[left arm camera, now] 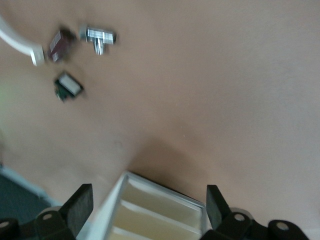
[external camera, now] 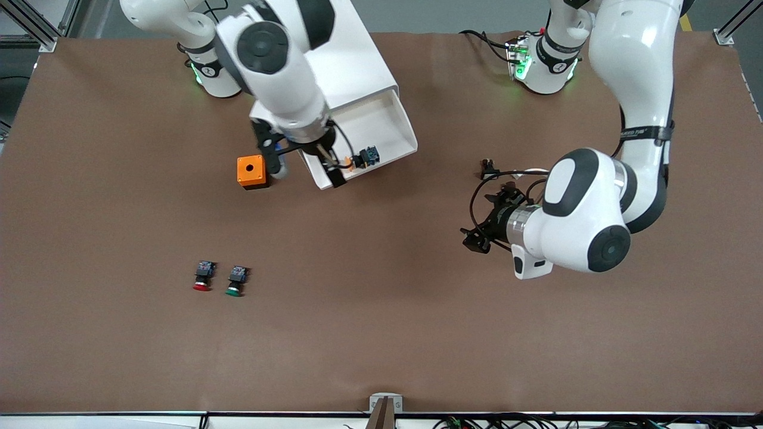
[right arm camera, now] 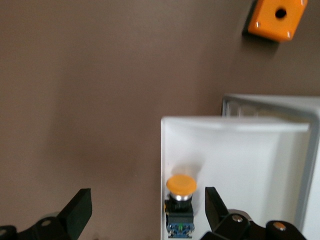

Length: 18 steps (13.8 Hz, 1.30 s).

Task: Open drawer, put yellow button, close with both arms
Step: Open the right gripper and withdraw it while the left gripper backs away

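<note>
Right gripper (external camera: 310,156) jaws released over the open drawer (external camera: 390,128) at about 11 o'clock in the front view — yellow button (external camera: 356,161) lies inside. Left gripper (left arm camera: 149,212) is spread too. Right wrist view shows button dropped — closing's next, needs both arms pushing.

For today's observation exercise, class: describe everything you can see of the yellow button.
The yellow button is a small push switch with a round, domed yellow-orange cap, a silvery collar, a black body and a blue back end, plastic by the look of it. It lies on its side on the floor of the open white drawer, close to the drawer's front wall. The right gripper hangs open above it, fingers not touching it. The left gripper is open too, away from it.
</note>
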{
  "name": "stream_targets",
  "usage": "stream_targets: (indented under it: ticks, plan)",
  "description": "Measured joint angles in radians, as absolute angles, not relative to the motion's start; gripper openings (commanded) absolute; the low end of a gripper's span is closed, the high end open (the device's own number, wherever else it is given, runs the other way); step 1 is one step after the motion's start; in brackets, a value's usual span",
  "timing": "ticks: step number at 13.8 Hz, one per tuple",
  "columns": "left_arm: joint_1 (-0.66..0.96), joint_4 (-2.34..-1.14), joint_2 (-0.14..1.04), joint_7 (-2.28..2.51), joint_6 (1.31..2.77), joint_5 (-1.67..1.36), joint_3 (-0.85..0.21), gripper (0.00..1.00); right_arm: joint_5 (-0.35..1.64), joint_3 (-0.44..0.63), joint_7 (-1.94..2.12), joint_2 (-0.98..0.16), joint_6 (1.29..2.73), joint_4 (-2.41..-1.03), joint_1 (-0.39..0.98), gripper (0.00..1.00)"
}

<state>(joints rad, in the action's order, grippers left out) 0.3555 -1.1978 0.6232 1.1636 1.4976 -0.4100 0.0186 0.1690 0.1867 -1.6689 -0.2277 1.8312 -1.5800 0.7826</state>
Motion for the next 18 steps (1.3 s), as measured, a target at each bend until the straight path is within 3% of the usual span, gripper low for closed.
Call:
stream_targets:
  ticks: [5,18]
  plan:
    - [0.386,-1.209,0.517,0.884,1.487,-0.149,-0.037,1.00,0.167,0.232,-1.325,-0.198,1.703,-1.523,0.622,1.00]
    - [0.418,-1.249,0.514,0.634,1.520,-0.123,-0.046,1.00,0.129,0.313,-0.245,-0.144,1.632,-1.511,0.263,1.00]
